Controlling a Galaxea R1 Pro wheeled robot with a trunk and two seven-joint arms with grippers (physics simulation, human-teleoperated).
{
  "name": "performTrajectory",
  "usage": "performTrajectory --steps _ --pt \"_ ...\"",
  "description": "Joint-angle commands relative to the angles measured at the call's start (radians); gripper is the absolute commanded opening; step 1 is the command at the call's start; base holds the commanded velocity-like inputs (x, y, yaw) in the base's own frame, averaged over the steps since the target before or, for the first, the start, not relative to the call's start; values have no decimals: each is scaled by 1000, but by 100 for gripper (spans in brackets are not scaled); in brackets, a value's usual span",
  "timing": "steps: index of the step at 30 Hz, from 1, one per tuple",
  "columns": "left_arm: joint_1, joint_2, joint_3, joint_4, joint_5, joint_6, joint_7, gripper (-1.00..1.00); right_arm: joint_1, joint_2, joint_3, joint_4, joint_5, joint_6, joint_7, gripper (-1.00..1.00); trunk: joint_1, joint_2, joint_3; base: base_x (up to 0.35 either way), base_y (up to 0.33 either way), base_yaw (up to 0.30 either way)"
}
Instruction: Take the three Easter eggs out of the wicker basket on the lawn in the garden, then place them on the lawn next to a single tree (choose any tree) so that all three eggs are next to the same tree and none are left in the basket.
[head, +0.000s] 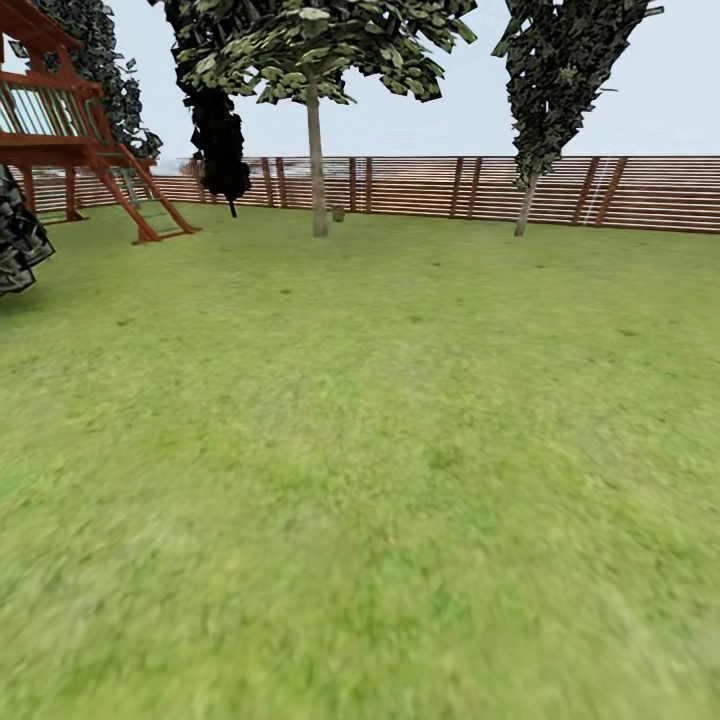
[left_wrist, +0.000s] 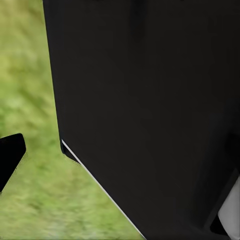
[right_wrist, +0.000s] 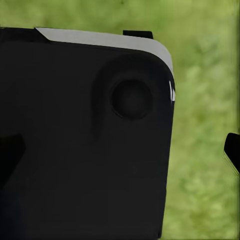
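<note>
The lawn (head: 380, 450) of the garden stretches ahead of me to a brown slatted fence (head: 420, 186). Far off near the fence stands a tree (head: 317, 170) with a straight pale trunk and a leafy crown. A small grey-brown object (head: 338, 213) sits at its foot; it may be the wicker basket, but it is too small to tell. The Easter eggs are out of view. In the left wrist view one dark fingertip (left_wrist: 10, 156) pokes in beside a black robot body panel (left_wrist: 150, 110). In the right wrist view another fingertip (right_wrist: 232, 150) shows at the edge, over grass.
A red-brown wooden play set (head: 70, 130) with a ladder stands at the back left. A dark columnar tree (head: 220, 140) rises beside it. A slim leaning tree (head: 525, 200) is at the back right. A dark leafy bush (head: 15, 240) sits at the left edge.
</note>
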Motion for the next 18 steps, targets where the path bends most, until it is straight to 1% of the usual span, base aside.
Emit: performTrajectory --steps 1,7,10,12,18 --pt "0 0 3 0 1 0 1 100 -1 0 1 1 1 -3 0 100 1 0 -1 333 0 0" --pt "0 0 5 -1 1 0 1 100 -1 0 1 2 1 -3 0 100 1 0 -1 333 0 0" --pt "0 0 33 -1 1 0 1 100 -1 0 1 2 1 -3 0 100 1 0 -1 333 0 0" --pt "0 0 44 -2 1 0 1 100 -1 0 1 2 1 -3 0 100 1 0 -1 333 0 0" --pt "0 0 52 -2 1 0 3 100 -1 0 1 2 0 -3 0 100 1 0 -1 333 0 0"
